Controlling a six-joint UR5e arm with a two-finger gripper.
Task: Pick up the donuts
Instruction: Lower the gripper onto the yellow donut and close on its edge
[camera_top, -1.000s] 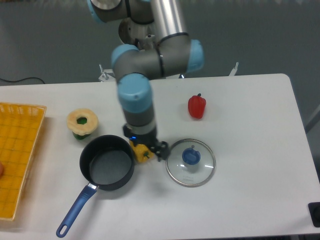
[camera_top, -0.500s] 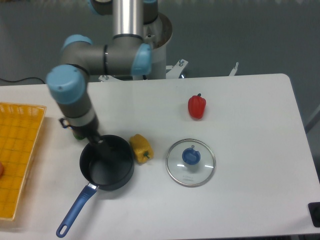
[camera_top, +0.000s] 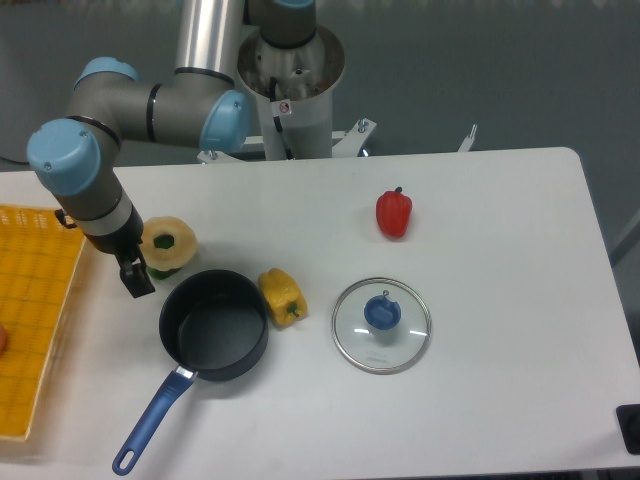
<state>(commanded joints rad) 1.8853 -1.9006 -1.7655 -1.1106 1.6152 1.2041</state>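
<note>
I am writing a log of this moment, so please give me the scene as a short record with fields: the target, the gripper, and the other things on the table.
target: donut, pale ring resting on a green pepper, behind the pot
gripper: gripper low beside the donut's left edge; open or shut cannot be told
pot: dark pot, blue handle, empty
yellow pepper: yellow pepper right of the pot
lid: glass lid, blue knob, flat on table
red pepper: red pepper far right
basket: yellow basket at left edge

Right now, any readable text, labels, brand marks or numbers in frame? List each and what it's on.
No legible text anywhere.
Small round red-and-white sticker on the robot base column: too small and blurred to read.
Glass lid, black saucepan, yellow basket, toy peppers and the donut: no visible markings.
</note>
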